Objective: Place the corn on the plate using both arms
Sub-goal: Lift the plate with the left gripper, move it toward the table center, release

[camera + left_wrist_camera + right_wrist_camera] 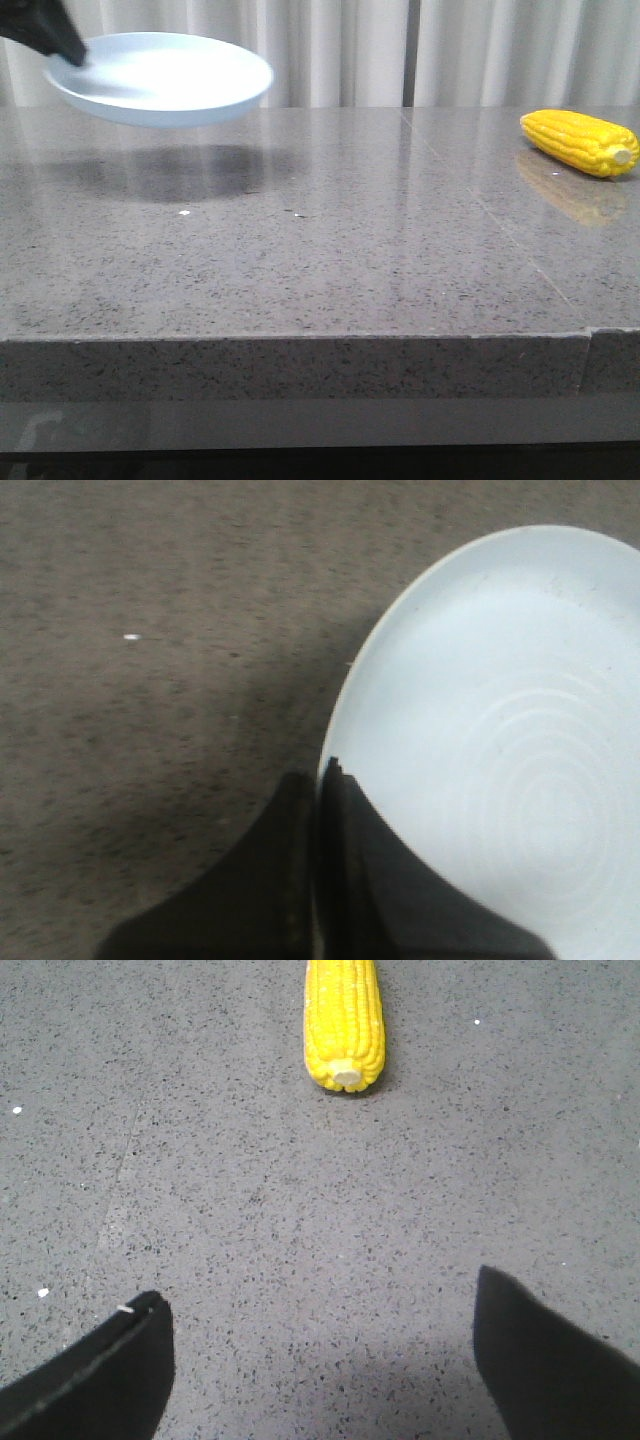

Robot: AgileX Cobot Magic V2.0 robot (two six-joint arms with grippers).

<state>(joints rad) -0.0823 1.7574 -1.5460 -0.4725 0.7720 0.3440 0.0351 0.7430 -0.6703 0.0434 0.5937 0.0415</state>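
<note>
Grey speckled stone forms the table (300,290), whose front edge is seen closest in the front view. Farther back on the right, the corn (580,142) is laid on its side on the table, its pale stub end turned toward the right edge of the front view, and its reflection is seen in the stone just before it. At the far left, the plate (165,78) is held above the table, tilted slightly, and a shadow is cast on the stone beneath it. Its rim is clamped by the left gripper (318,780), with one finger above and one below the edge. The right gripper (325,1345) is spread wide and nothing is held; its fingers (100,1375) are seen over bare stone, well apart from the corn (343,1022). Pale curtains (350,50) are hung behind the table.
</note>
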